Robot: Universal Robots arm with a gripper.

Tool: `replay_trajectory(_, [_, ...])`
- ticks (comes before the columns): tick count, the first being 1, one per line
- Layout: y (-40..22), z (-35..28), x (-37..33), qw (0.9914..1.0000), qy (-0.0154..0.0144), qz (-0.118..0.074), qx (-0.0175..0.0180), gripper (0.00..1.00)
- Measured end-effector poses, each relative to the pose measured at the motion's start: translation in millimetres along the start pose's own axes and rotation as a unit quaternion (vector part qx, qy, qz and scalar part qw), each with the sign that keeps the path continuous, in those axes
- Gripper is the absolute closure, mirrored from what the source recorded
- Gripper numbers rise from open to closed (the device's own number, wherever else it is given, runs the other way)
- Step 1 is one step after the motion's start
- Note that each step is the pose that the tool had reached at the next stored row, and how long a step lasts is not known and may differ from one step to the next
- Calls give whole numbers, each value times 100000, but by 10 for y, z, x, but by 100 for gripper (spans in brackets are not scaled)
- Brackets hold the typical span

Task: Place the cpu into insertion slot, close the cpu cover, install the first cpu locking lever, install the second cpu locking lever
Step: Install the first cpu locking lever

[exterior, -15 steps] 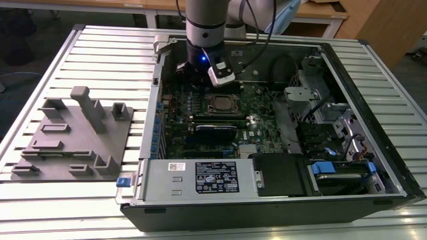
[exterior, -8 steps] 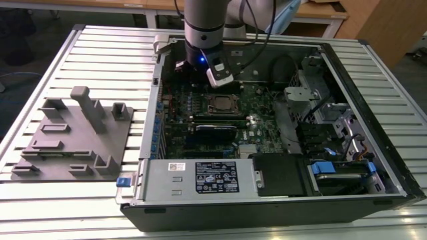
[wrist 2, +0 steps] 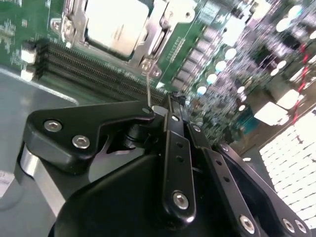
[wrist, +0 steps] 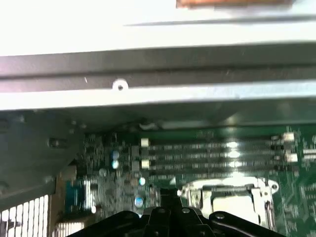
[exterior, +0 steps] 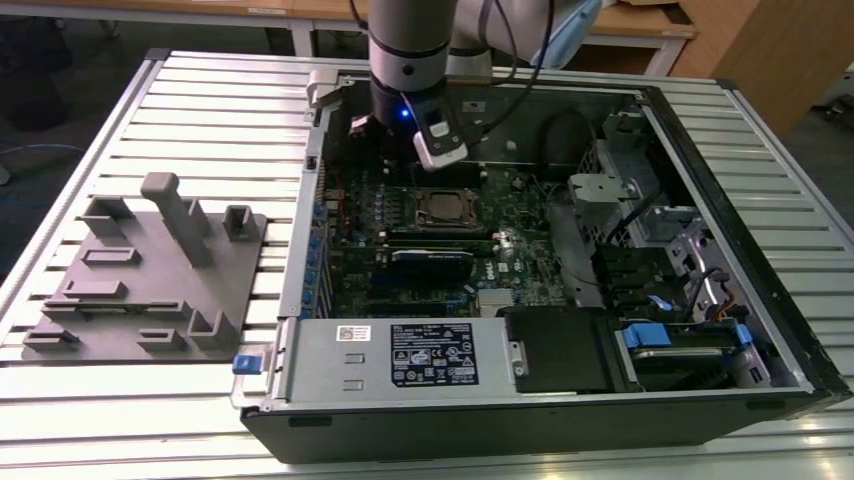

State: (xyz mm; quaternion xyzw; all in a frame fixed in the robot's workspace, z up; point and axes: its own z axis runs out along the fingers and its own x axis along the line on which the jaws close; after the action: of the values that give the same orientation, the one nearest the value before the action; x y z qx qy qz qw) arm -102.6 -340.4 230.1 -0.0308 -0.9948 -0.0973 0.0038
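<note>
Gripper linkage up close, jaws clenched, tips right beside a thin locking lever rising from the socket edge. Cpu seated in socket, cpu cover flat around it. Motherboard surrounds socket, inside open case.

On the slatted table, an open computer case; beside it, at the exterior view's left, a fixture block. Inside the case, motherboard flat on the floor, power supply in front of it. On the board, cpu framed by the cpu cover; gripper above, just beside.
</note>
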Motion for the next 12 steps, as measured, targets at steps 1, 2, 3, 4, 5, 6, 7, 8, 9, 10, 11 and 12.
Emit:
replay_trajectory(1, [0,0,0,100000,12,1,-188,90])
replay_trajectory(2, [0,0,0,99998,40,-3,-568,90])
replay_trajectory(3, [0,0,0,99995,59,-1,-954,90])
replay_trajectory(4, [0,0,0,99995,62,2,-997,90])
replay_trajectory(5, [0,0,0,99995,60,4,-1003,90])
replay_trajectory(6, [0,0,0,99995,61,5,-1005,90])
replay_trajectory(7, [0,0,0,99995,66,5,-1011,90])
replay_trajectory(8, [0,0,-6,99995,67,-3,-1019,90])
replay_trajectory(9, [1,0,-24,99995,68,1,-1013,90])
replay_trajectory(10, [3,0,-51,99995,67,1,-1014,90])
replay_trajectory(11, [5,-1,-87,99995,68,-2,-1012,90])
replay_trajectory(12, [7,0,-126,99995,65,-3,-1012,90])
